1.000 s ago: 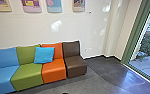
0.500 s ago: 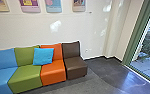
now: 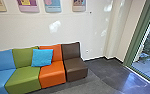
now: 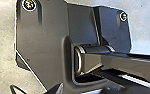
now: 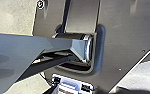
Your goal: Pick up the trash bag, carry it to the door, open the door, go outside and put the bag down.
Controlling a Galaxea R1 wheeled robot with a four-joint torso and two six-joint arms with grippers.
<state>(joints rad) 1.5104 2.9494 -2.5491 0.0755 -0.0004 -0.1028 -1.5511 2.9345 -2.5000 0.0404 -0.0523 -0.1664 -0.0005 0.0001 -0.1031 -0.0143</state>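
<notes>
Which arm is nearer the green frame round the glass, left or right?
The right arm, judging by sides: the green frame stands ahead on the robot's right. The left arm, across the body from it, should be farther off.

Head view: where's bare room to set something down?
Dark floor between the brown seat and the green frame; also the brown seat itself, beside the orange seat. Crowded where the blue cushion overlaps the green backrest and orange backrest.
</notes>
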